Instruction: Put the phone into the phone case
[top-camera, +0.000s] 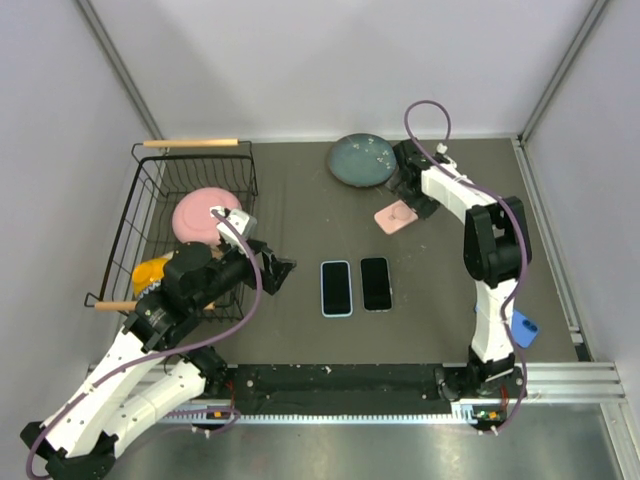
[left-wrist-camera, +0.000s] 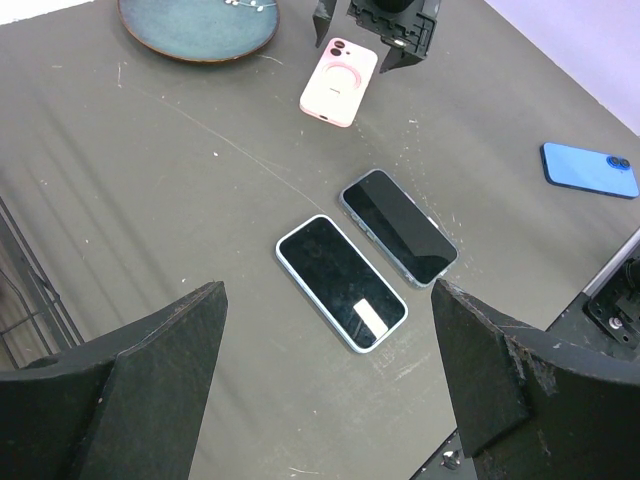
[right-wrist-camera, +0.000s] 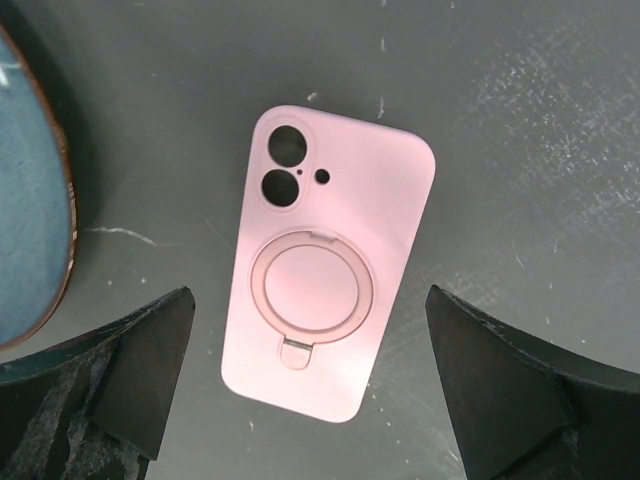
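From above, the left gripper (top-camera: 278, 270) stands open and empty beside the basket (top-camera: 150, 200). Just past its fingertips lie two phones, a pale-rimmed phone (top-camera: 336, 288) nearer and a dark phone (top-camera: 376, 283) just beyond it, both screen up on the table (top-camera: 300, 200). The right gripper (top-camera: 408, 200) hangs over the pink case (top-camera: 397, 217), with the plate (top-camera: 362, 160) close on its left; its jaws are hard to read here. A blue item (top-camera: 524, 328) lies well behind it, near that arm's base. The basket holds a pink bowl (top-camera: 200, 215). The left wrist view adds detail. Its wide-spread fingers (left-wrist-camera: 150, 380) frame both phones, which lie side by side with a narrow gap and clear of the fingers. The blue item shows camera lenses, though whether it is a phone or a case I cannot tell. Only the right wrist view settles that gripper. Its fingers (right-wrist-camera: 520, 390) stand wide apart on either side of the pink case, touching it nowhere. The case lies back up with its ring stand folded flat, and the plate's rim shows beyond the left finger.
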